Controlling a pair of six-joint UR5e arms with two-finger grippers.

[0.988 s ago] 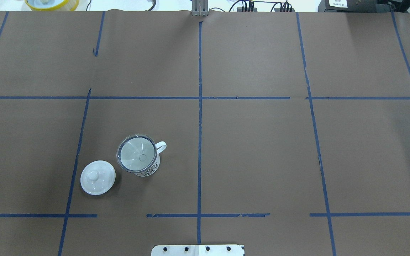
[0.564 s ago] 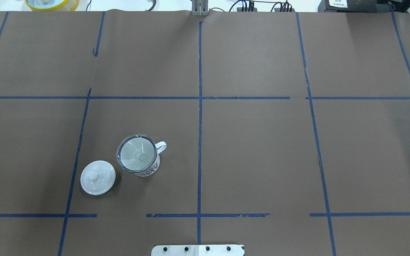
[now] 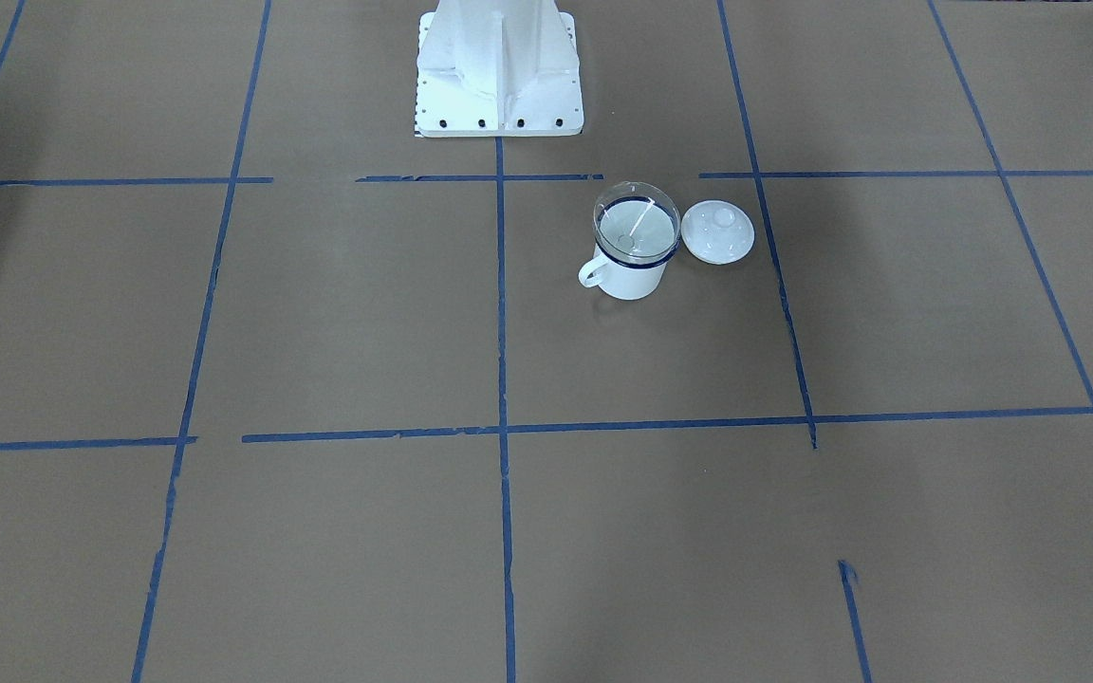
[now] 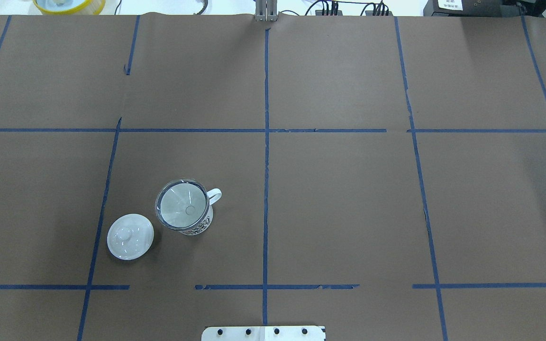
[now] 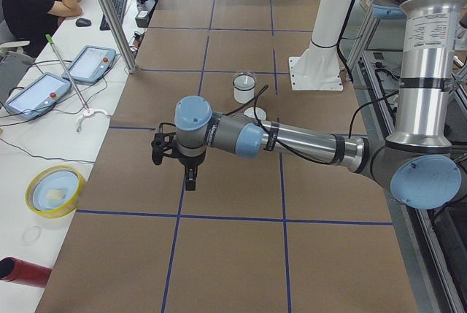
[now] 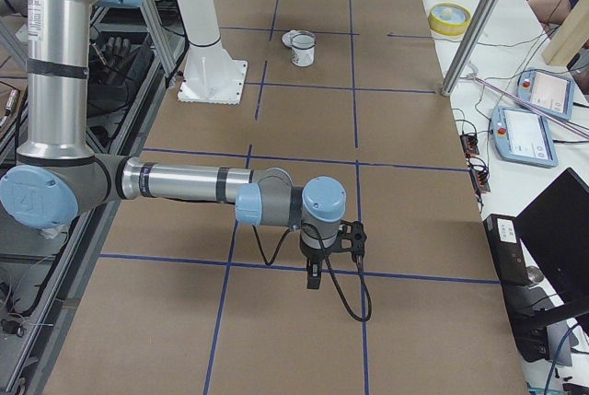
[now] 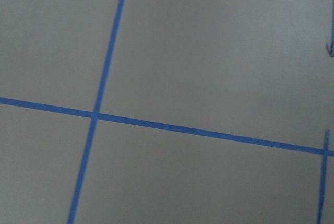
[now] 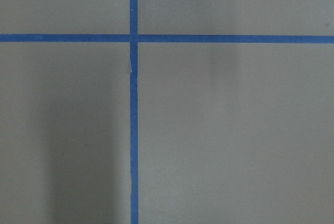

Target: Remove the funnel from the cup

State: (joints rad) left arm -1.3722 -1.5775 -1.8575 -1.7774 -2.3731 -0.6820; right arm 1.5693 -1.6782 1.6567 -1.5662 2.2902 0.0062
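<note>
Funnel: the clear funnel [image 4: 181,203] sits in the mouth of the cup, with its straight side standing up above the dark rim.
Cup: the cup [image 3: 630,280] stands upright on the table [image 4: 349,199], in the robot's left half and fairly near the base. Its handle points towards the centre line.
Neighbour: a white knobbed lid [image 4: 130,236] lies flat just beside the cup, on the side away from the handle, and seems not to touch it.
Left end effector: the left end effector [image 5: 190,174] hangs pointing down over bare table, well apart from the cup. Only the side view shows it, and it is open.
Right end effector: the right end effector [image 6: 314,275] is at the far end of the table from the cup, also pointing down. It too is open.
Wrist views: both show only table and blue tape lines [image 8: 133,38].
Done: by my judgement nothing yet, since the funnel is seated and ungripped.
Left: reach the cup, grip the funnel's rim, lift it until it clears the cup, and set it down.
</note>
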